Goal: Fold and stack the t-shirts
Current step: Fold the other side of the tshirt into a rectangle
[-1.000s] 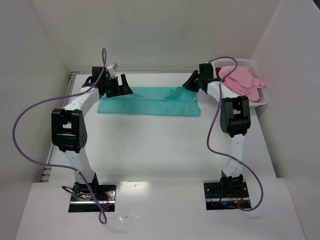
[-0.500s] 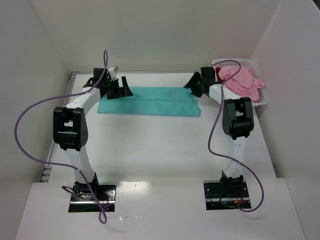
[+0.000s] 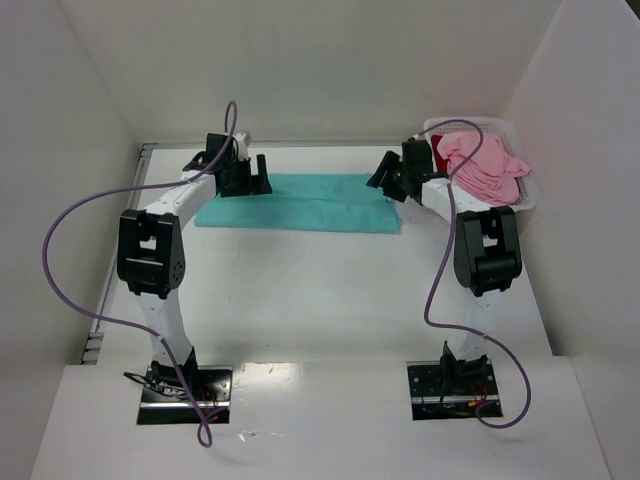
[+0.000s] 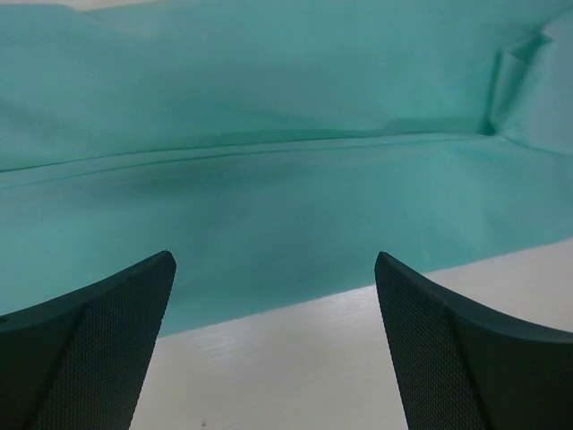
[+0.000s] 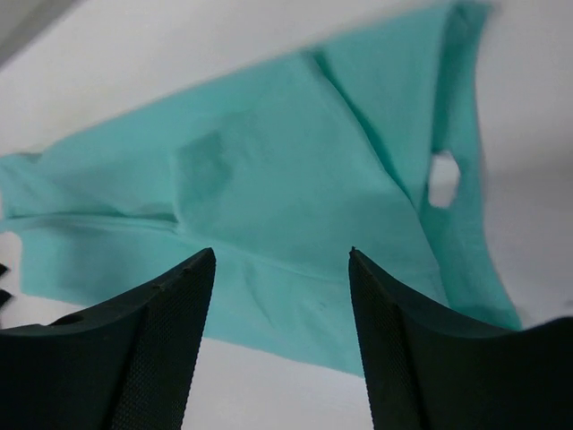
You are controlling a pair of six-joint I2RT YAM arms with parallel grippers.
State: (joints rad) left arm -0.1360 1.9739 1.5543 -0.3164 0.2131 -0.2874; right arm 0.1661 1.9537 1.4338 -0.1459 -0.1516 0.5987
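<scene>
Just dropped from the right gripper (image 5: 282, 255), now parted and empty like the wide-open left gripper (image 4: 273, 269): teal t-shirt (image 3: 300, 202), flat in a folded band across the far table (image 3: 320, 290). Crosswise fold likely next.

Teal t-shirt (image 4: 286, 107) fills most of the shot, lying flat with a fold line running left to right. The left gripper (image 4: 273, 262) is spread wide over its near edge, where the white table (image 4: 286, 358) shows.

Clearance: table (image 3: 320, 290)
Near half open; teal t-shirt (image 3: 300, 205) flat at rear; basket (image 3: 522, 203) blocks far-R corner.
</scene>
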